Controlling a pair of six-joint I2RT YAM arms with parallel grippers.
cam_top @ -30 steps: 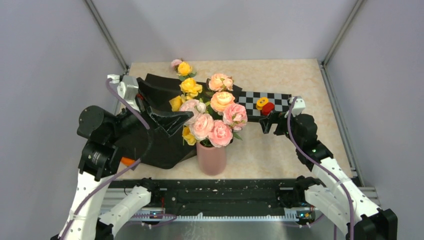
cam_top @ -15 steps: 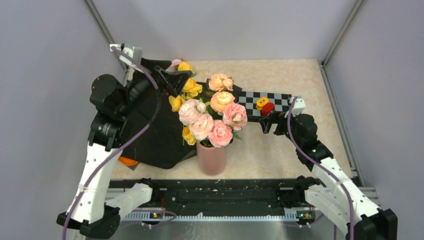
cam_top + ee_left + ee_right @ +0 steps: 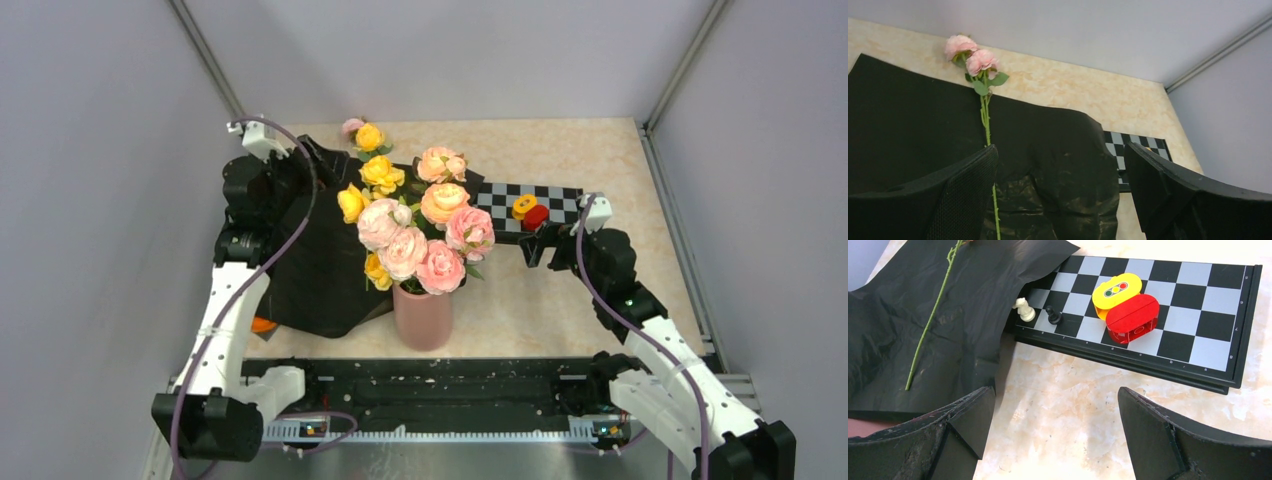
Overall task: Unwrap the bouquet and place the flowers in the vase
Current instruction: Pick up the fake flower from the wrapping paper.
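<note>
- Left claw (image 3: 1060, 150): jaws spread wide, nothing between them, hanging over the far-left part of the paper (image 3: 320, 270).
- Right claw (image 3: 1055, 392): jaws wide apart too, empty, over bare bench (image 3: 560, 300) just near the board's (image 3: 1198, 305) front edge.
- 1 vase (image 3: 423, 318), pink, upright near the front edge of the bench, touching the paper's right edge.
- Flowers (image 3: 420, 240): about 9 blooms bunched above the vase in the top view: 4 pink, 2 peach, 3 yellow. Can't tell whether every one of them stands in the vase.
- 1 loose stem (image 3: 985, 115) lies flat on the paper. Left wrist view shows 2 pink blooms at its far end, on the bench beyond the paper edge.
- Top view shows 1 pink and 1 yellow bloom at that far spot.
- Right wrist view: 1 bare green stem (image 3: 930, 325) lying on the paper. Can't tell if it's the same one.
- 1 sheet of black paper, opened out flat on the left half of the bench, one corner over the board's left end.
- 1 chessboard, right of the paper.
- 2 blocks on it, touching: 1 yellow (image 3: 1117, 288), 1 red (image 3: 1132, 317).
- 2 chess pieces at the board's left edge: 1 white (image 3: 1024, 309), 1 black (image 3: 1052, 315).
- 1 small orange thing (image 3: 258, 323) poking out from under the paper's near-left edge.
</note>
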